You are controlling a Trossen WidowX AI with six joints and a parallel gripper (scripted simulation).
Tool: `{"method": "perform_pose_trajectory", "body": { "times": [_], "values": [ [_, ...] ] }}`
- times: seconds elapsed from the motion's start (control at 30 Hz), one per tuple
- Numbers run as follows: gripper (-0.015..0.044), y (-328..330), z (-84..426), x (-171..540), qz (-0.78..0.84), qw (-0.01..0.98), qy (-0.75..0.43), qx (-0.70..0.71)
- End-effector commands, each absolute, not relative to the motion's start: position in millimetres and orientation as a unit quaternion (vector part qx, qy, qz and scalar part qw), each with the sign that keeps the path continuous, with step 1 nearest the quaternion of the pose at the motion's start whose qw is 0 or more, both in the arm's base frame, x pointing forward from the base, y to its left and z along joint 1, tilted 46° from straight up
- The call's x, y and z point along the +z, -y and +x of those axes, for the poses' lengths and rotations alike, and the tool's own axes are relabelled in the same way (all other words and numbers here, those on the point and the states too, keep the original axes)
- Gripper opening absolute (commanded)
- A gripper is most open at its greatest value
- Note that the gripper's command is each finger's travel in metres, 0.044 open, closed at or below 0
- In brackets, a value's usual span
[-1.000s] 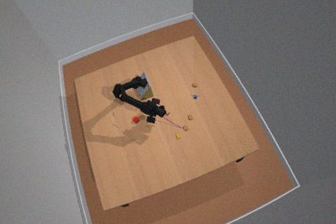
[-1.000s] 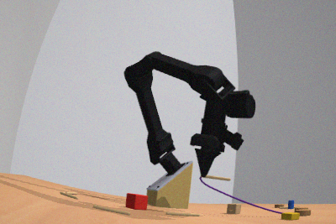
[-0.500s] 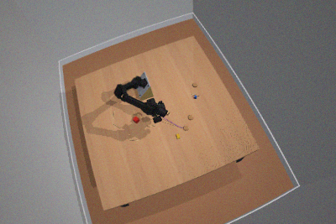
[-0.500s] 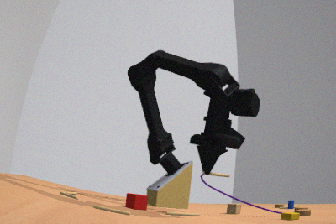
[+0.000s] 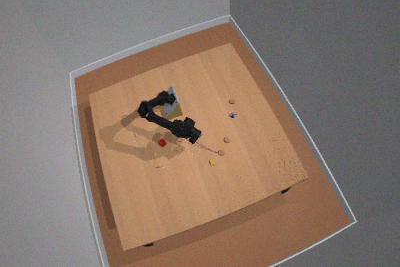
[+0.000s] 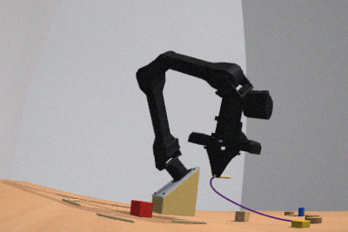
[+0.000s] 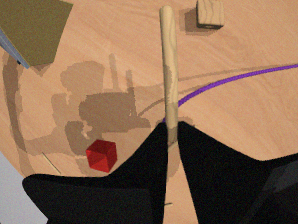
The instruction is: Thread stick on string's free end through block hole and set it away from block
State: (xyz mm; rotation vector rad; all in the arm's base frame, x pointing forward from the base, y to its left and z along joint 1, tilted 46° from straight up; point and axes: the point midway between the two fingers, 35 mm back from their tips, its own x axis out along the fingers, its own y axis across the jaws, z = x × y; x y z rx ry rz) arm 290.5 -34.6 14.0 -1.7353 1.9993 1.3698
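Note:
My gripper [image 6: 214, 175] [image 7: 171, 128] is shut on the stick at the string's end, in the air well above the table. The stick [image 6: 224, 176] [image 7: 170, 60] lies roughly level and sticks out from the fingertips. The purple string [image 6: 261, 215] [image 7: 235, 81] [image 5: 207, 147] hangs from the fingertips down to the round button [image 5: 221, 152]. The wooden block [image 6: 242, 216] [image 7: 210, 13] stands on the table; in the wrist view it is right of the stick's far end, apart from it. A dark patch shows on its edge there, too little to make out the hole. The arm hides the block in the top view.
A red cube [image 5: 162, 142] [image 6: 141, 208] [image 7: 102, 156] is near the arm's wedge-shaped base [image 6: 183, 202] [image 7: 40, 30]. A yellow block [image 5: 212, 162] [image 6: 300, 223] is near the button. A blue piece [image 5: 232, 115] [image 6: 301, 211] and other wooden discs [image 5: 226, 140] lie farther off. Loose sticks [image 6: 115, 218] lie about.

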Motion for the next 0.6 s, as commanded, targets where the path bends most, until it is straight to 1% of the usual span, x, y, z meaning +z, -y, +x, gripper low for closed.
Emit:
{"method": "perform_pose_trajectory", "body": {
  "times": [0.0, 0.57],
  "values": [
    [0.0000, 31.9, 291.6, 13.0, -0.580, 0.035, -0.635, 0.508],
    [0.0000, 22.0, 296.5, 15.7, -0.547, -0.156, -0.451, 0.688]
  ]
}}
